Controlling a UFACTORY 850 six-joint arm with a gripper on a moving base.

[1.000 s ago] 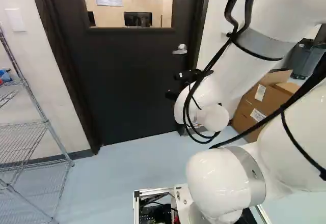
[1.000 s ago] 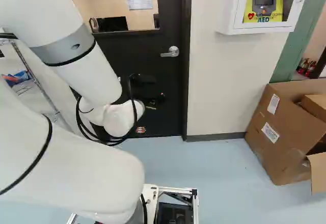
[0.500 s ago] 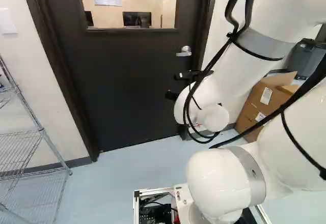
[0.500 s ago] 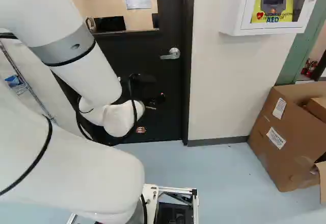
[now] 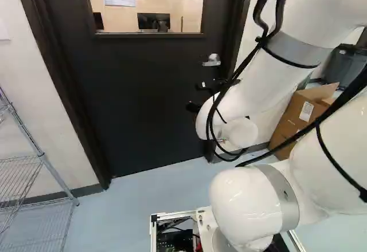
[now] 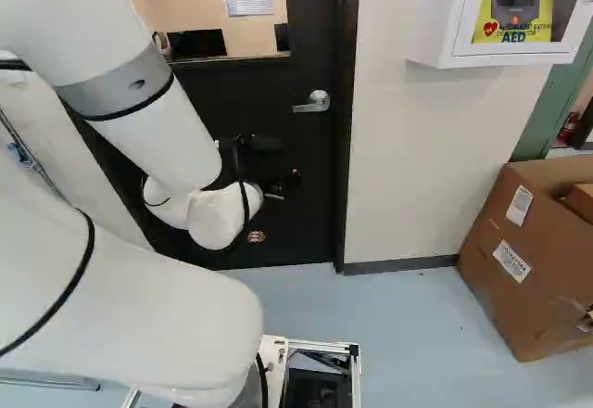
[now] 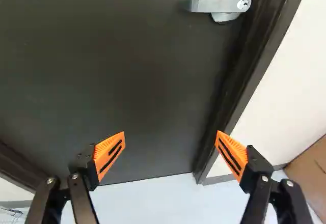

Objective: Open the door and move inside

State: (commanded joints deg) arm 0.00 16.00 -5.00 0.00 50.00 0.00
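A: Anyone got a read on the gripper (image 5: 196,97)? Base views mostly show its dark shape by the door (image 5: 137,91).

B: Yep, wrist view has the fingers (image 7: 253,172) spread wide, orange pads (image 7: 109,155) well apart. Shut door ahead, lever handle (image 7: 211,4) beyond them near the frame (image 7: 254,63), keyhole (image 7: 242,4) and all.

A: And that white wall cabinet (image 6: 434,19)?

B: Right base view only, lol.

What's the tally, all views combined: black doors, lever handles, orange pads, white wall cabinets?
Black door: 1
Lever handle: 1
Orange pads on the claw: 2
White wall cabinet: 1
Total: 5
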